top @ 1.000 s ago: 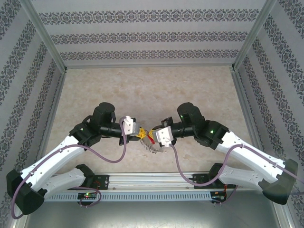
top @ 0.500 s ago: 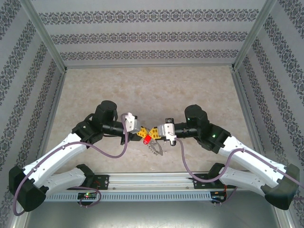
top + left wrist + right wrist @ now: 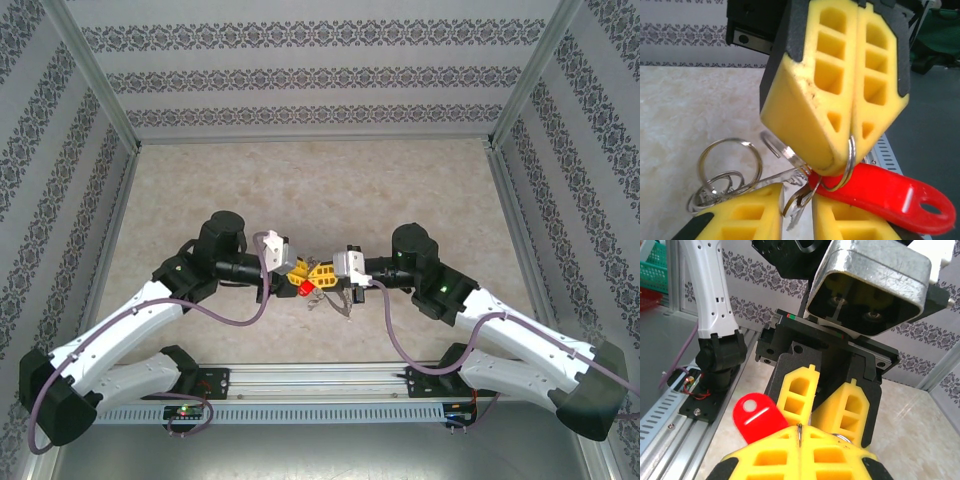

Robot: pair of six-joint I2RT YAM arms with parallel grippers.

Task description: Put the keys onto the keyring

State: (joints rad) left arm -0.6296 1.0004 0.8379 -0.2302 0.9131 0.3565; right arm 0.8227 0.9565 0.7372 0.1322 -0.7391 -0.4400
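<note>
Red key (image 3: 890, 192) hung at the keyring (image 3: 850, 159), grippers tip to tip.
Top view: left gripper (image 3: 299, 271) and right gripper (image 3: 322, 272) meet over the table (image 3: 300, 180). Left wrist view: right fingers (image 3: 810, 100) pressed shut on the keyring wire; the key looks threaded, long axis running right, head outward; left fingers (image 3: 740, 217) slightly parted, gripping nothing certain. Right wrist view: red head left of centre; likely only letting go remains.

Left claw (image 3: 297, 271) and right claw (image 3: 323, 272) meet tip to tip over the counter's (image 3: 300, 190) near centre. The keyring (image 3: 335, 299) hangs beneath them.
</note>
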